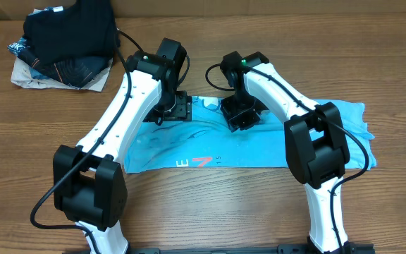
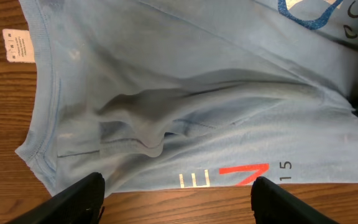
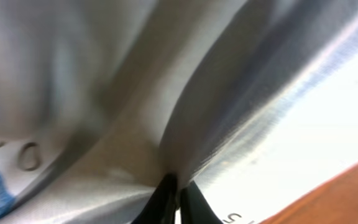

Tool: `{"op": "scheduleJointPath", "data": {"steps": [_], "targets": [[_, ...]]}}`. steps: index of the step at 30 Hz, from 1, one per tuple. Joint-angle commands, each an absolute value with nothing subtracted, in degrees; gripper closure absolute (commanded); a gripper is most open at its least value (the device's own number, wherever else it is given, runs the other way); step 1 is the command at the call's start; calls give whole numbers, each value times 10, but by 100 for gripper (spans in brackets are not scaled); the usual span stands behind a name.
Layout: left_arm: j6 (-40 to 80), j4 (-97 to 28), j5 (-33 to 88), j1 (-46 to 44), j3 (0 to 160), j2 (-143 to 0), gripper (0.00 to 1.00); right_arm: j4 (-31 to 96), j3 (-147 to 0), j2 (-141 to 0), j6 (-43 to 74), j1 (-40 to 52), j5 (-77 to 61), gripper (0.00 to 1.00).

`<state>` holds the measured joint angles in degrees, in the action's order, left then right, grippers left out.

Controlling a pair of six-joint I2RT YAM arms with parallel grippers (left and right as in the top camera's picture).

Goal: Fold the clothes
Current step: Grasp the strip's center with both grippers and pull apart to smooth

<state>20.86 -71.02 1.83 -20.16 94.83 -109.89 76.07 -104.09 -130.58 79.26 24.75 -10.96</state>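
T-shirt (image 1: 259, 149) lies spread mid-table, lettering at the near edge. Right gripper (image 3: 178, 186) is pinched tight on a thin ridge of its cloth. Left gripper (image 2: 176, 200) hangs wide open over the left end, empty. Risk: the shallow pinch slips on lifting, or catches one layer only and skews the fold.

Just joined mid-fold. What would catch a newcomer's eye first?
A sky-blue T-shirt lies spread across the middle of the table, red and white lettering near its front edge. The right arm's fingers are pinched shut on a ridge of cloth, while the left arm's fingers stand open over it. Dark clothes are piled at the far left corner.
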Motion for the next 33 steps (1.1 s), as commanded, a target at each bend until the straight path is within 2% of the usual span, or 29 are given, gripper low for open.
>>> {"op": "scheduleJointPath", "data": {"steps": [1, 14, 19, 20, 23, 26, 30, 32, 33], "targets": [[204, -706, 11, -203, 946, -1094, 21, 777, -1056, -1299, 793, 248, -107, 96], [204, -702, 11, -203, 946, -1094, 21, 835, -1056, -1299, 793, 268, -110, 94], [204, -703, 11, -203, 946, -1094, 21, 821, -1056, -1299, 790, 286, -110, 84], [204, -703, 11, -203, 946, -1094, 20, 818, -1056, -1299, 790, 287, -110, 73], [203, -710, 11, -203, 946, -1094, 16, 798, -1056, -1299, 754, 287, -110, 55], [203, -718, 11, -203, 945, -1094, 12, 791, -1056, -1299, 720, 274, -110, 53], [203, -717, 11, -203, 938, -1094, 11, 788, -1057, -1299, 668, 234, -110, 52], [203, -709, 15, -203, 928, -1094, 13, 787, -1059, -1299, 628, 203, -112, 52], [203, -704, 20, -203, 923, -1094, 17, 787, -1059, -1298, 606, 190, -113, 52]]}}
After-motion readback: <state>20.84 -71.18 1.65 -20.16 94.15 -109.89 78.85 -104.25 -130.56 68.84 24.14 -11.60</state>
